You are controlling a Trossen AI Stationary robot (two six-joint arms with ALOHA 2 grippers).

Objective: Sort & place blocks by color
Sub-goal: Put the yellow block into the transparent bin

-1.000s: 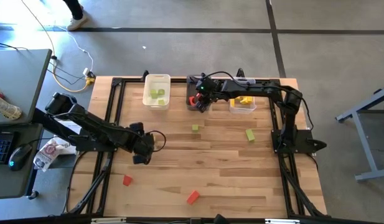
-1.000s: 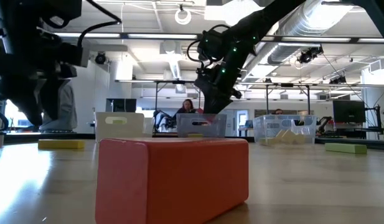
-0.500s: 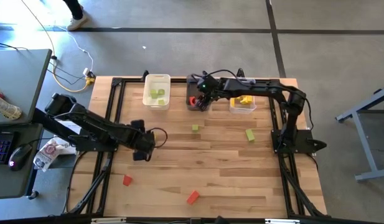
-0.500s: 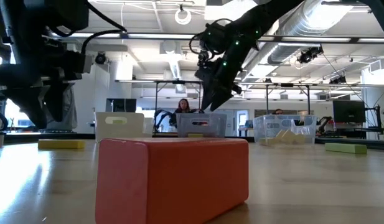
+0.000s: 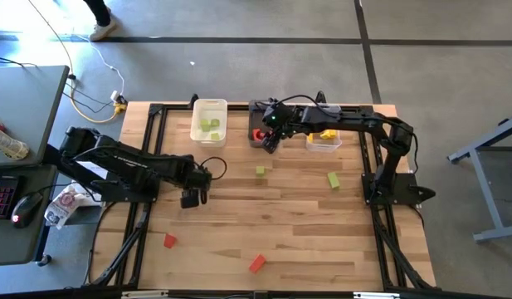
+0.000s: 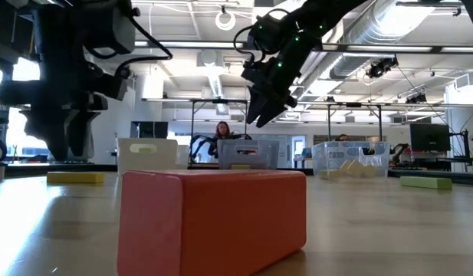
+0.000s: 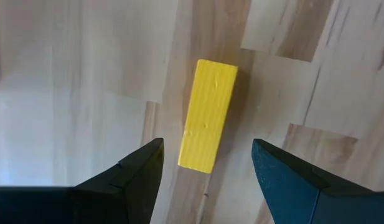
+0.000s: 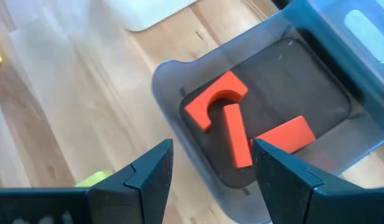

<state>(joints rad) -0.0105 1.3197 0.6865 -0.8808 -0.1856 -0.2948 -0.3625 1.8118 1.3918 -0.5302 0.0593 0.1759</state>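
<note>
1. Right gripper [image 5: 267, 141]: hangs over the dark grey bin [image 8: 316, 81], fingers spread and empty. Three red blocks [image 8: 232, 121] lie on the bin floor directly below, which suggests a release has just been made here.
2. Left gripper [image 7: 204, 171]: poised above the worktop [image 5: 289, 224] with its fingers spread either side of a yellow bar [image 7: 208, 115]. The bar lies flat on the wood, its long axis running between the fingers, so a descent would probably let them close across its narrow width.
3. White bin [image 5: 209, 121]: holds light green pieces; the clear bin [image 5: 324, 139] holds yellow ones. Each colour thus has its own container along the far edge.
4. Blocks not yet sorted: two light green pieces [image 5: 260, 171] near mid-worktop and two red blocks [image 5: 256, 263] toward the near edge, all well apart from the bins.
5. Judged progress: partly done; the yellow bar appears next.
</note>
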